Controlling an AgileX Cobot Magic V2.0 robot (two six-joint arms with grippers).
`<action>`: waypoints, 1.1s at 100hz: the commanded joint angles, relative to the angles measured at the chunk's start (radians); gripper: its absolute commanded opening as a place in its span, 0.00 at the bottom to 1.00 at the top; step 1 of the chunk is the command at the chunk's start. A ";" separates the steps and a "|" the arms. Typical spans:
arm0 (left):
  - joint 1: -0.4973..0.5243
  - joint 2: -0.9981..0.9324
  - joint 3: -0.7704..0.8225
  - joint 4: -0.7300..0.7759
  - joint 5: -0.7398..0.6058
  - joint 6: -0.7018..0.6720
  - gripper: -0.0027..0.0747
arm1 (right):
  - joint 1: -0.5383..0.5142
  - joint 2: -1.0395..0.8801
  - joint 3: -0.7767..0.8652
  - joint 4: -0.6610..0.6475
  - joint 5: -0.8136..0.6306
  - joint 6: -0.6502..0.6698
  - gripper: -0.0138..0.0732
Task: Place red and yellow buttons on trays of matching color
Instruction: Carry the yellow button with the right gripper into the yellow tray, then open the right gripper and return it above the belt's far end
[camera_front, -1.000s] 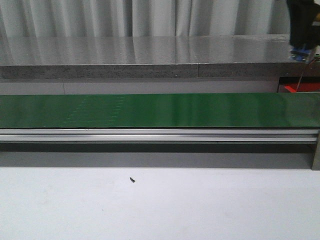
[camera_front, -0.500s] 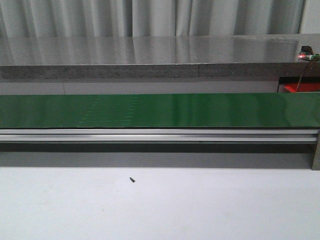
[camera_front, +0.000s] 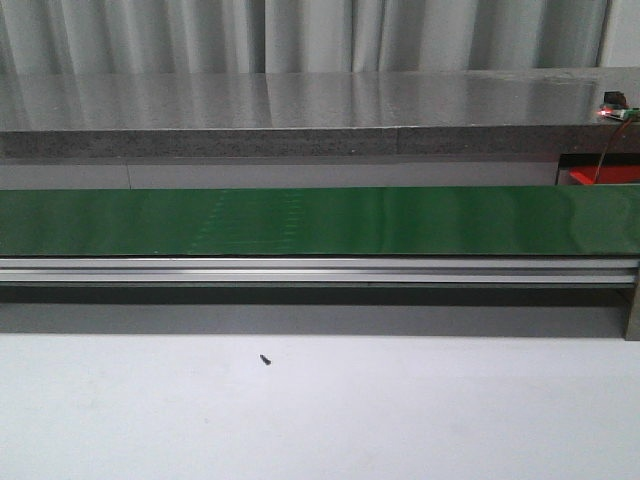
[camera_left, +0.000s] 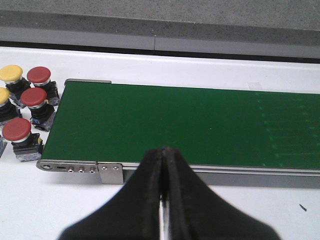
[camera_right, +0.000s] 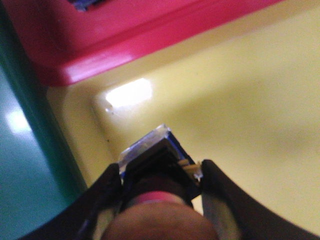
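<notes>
Front view pictures show a long green belt (camera_front: 320, 220) running across a white table (camera_front: 320, 410), and a grey shelf (camera_front: 300, 110) is seen behind it. No arm is seen in this view. A tiny dark speck (camera_front: 265, 360) lies on the table in front of the belt.

From the left wrist view, the left gripper (camera_left: 164, 165) is seen pressed shut with nothing in it, hanging above the near edge of the belt. Beside the end of the belt, a bunch of buttons sits on the table: 3 red buttons (camera_left: 34, 97) and 2 yellow buttons (camera_left: 10, 73), close together.

From the right wrist view, a button (camera_right: 157, 200) with a brownish-red cap is gripped between the fingers of the right gripper (camera_right: 160, 172). It is held over the yellow tray (camera_right: 240, 100). The red tray (camera_right: 125, 35) is touching the yellow tray along 1 side. Whether the button touches the yellow tray cannot be told.
</notes>
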 joint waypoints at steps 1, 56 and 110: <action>-0.008 -0.003 -0.027 -0.015 -0.077 -0.002 0.01 | -0.006 -0.031 -0.022 0.013 -0.047 0.003 0.47; -0.008 -0.003 -0.027 -0.015 -0.077 -0.002 0.01 | -0.006 0.110 -0.024 0.026 -0.067 0.002 0.58; -0.008 -0.003 -0.027 -0.015 -0.078 -0.002 0.01 | -0.006 -0.030 -0.024 0.027 0.002 0.002 0.77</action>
